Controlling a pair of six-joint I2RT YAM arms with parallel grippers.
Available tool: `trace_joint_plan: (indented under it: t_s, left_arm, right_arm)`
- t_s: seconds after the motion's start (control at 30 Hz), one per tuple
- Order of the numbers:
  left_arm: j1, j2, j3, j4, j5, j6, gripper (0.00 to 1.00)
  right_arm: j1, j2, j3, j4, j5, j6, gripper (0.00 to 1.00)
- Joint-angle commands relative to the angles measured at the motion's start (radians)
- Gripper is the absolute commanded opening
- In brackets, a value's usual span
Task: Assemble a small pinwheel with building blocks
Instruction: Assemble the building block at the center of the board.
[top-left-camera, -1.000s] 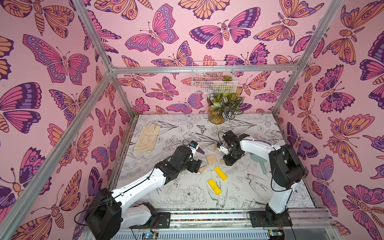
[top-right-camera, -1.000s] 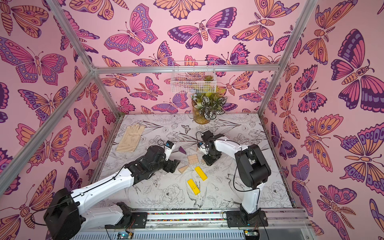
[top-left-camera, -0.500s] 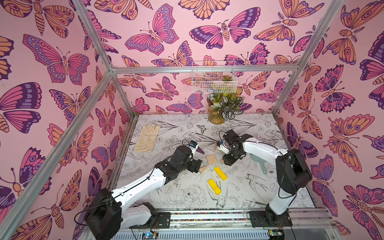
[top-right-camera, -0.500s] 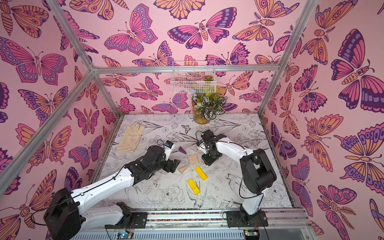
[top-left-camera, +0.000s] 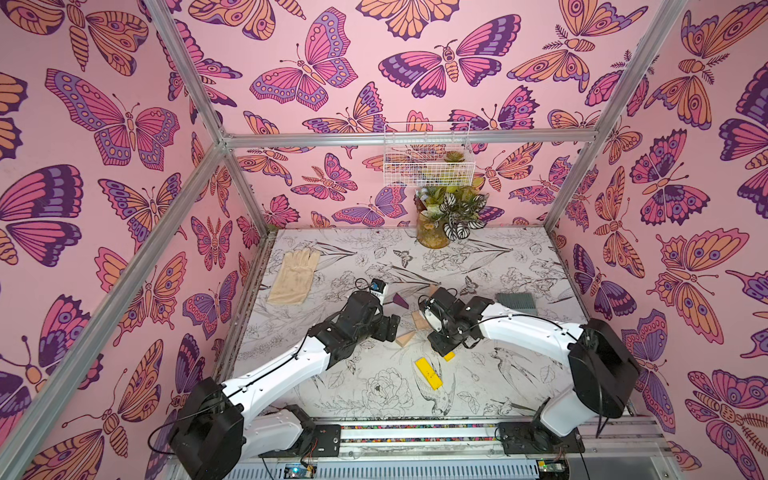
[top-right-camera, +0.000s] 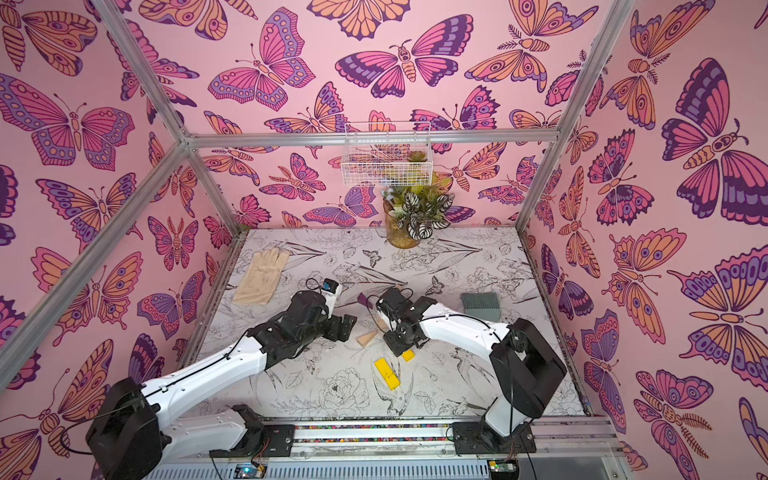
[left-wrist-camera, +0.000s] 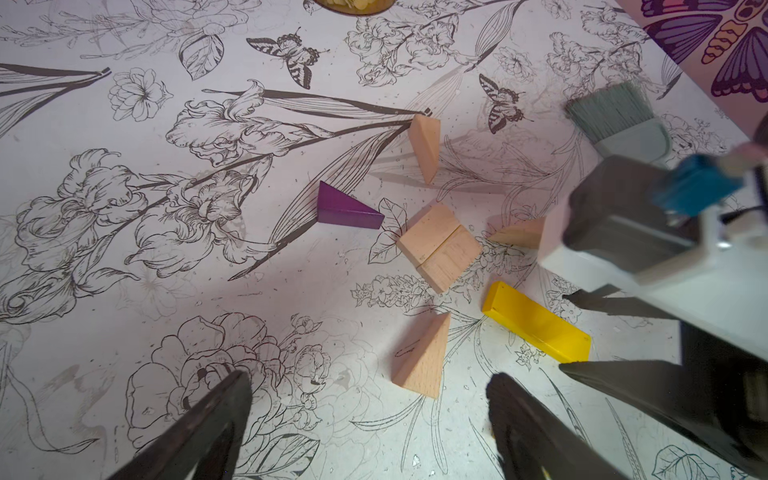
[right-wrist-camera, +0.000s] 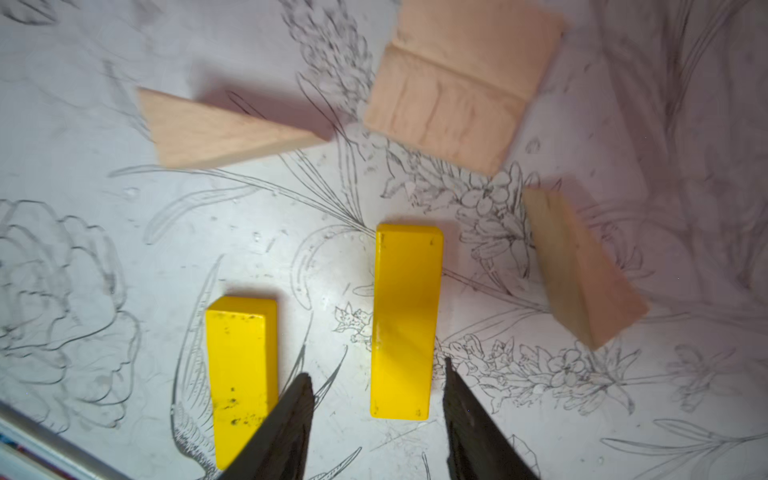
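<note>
Two yellow bars show whole only in the right wrist view. The first yellow bar (right-wrist-camera: 405, 320) lies flat with its near end between the tips of the right gripper (right-wrist-camera: 376, 369). The second yellow bar (right-wrist-camera: 241, 361) lies just outside one jaw. I find these jaws partly parted and standing either side of the first bar, with a clear gap on one side; nothing is gripped. In a top view the right gripper hides all but a corner of the first bar (top-left-camera: 449, 356), while the second (top-left-camera: 428, 373) lies in plain sight just beside it.

The left wrist view shows the purple wedge (left-wrist-camera: 345, 208) clearly. The left gripper (left-wrist-camera: 368, 376) is spread wide and holds nothing. One beige wedge (left-wrist-camera: 422, 359) lies just ahead of its tips. Beyond that, two beige rectangles (left-wrist-camera: 438, 247) lie side by side, touching, as a square. The purple wedge sits near the square but apart from it. A far beige wedge (left-wrist-camera: 424, 145) lies farthest ahead, and a third beige wedge (left-wrist-camera: 519, 237) is partly hidden behind the right arm. The building blocks (top-left-camera: 405, 338) thus lie loose on the table between and beneath the two grippers.

Only the top views show both containers, well beyond the grippers. The wire basket (top-left-camera: 428, 170) on the back wall holds a small green rosette plant and yellowish items I cannot identify. The amber pot (top-left-camera: 432, 239) beneath it holds a striped-leaf plant. A cream glove (top-left-camera: 293, 276) lies well off the left gripper's outer side, and a grey brush (top-left-camera: 515, 299) lies beyond the right gripper.
</note>
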Motion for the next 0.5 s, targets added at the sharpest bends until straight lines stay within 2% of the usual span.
trace_joint_plan:
  t_s: [0.0, 0.27, 0.37, 0.47]
  left_arm:
    - [0.005, -0.030, -0.025, 0.016, 0.010, -0.023, 0.92]
    - [0.005, -0.038, -0.044, 0.016, 0.016, -0.036, 0.92]
    - [0.005, -0.038, -0.044, 0.015, 0.018, -0.038, 0.92]
    - [0.004, -0.038, -0.048, 0.015, 0.017, -0.037, 0.92]
  right_arm:
    - [0.005, 0.027, -0.014, 0.080, 0.075, 0.157, 0.54]
    - [0.012, 0.111, 0.006, 0.096, 0.062, 0.175, 0.53]
    - [0.014, 0.126, -0.003, 0.098, 0.060, 0.194, 0.48]
    - [0.015, 0.127, -0.009, 0.104, 0.059, 0.215, 0.38]
